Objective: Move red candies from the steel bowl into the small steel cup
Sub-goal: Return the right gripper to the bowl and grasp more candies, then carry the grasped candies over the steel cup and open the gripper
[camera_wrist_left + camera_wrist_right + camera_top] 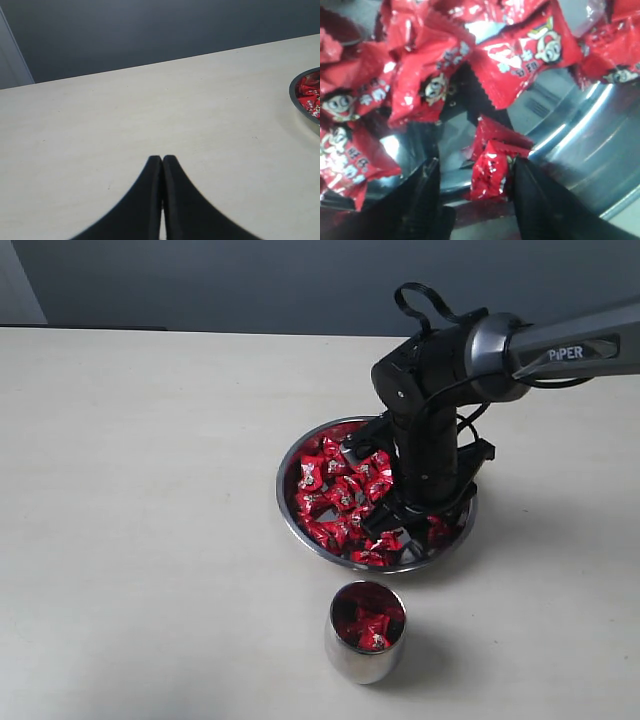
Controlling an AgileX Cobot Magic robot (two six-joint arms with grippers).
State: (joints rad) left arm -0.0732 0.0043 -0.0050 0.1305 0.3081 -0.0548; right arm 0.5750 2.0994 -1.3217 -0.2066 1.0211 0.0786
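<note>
Exterior view: on the pale worktop (150, 490), my right arm reaches down into the steel bowl (287, 508), heaped with red candies (335, 490). The small steel cup (362, 665) stands near it, with a few candies inside. My right jaws gape around one candy (490, 172) that leans on one side, nothing gripped yet. On closing, I judge the slick wrapper may squirt out, or crowding neighbours may snag. My left jaws, pressed together and empty, hover over bare worktop.

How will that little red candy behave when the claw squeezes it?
The red candy between the fingers of the right gripper looks crinkly, so its wrapper probably crumples. The glossy foil may slip. Being small, it is likely light.
</note>
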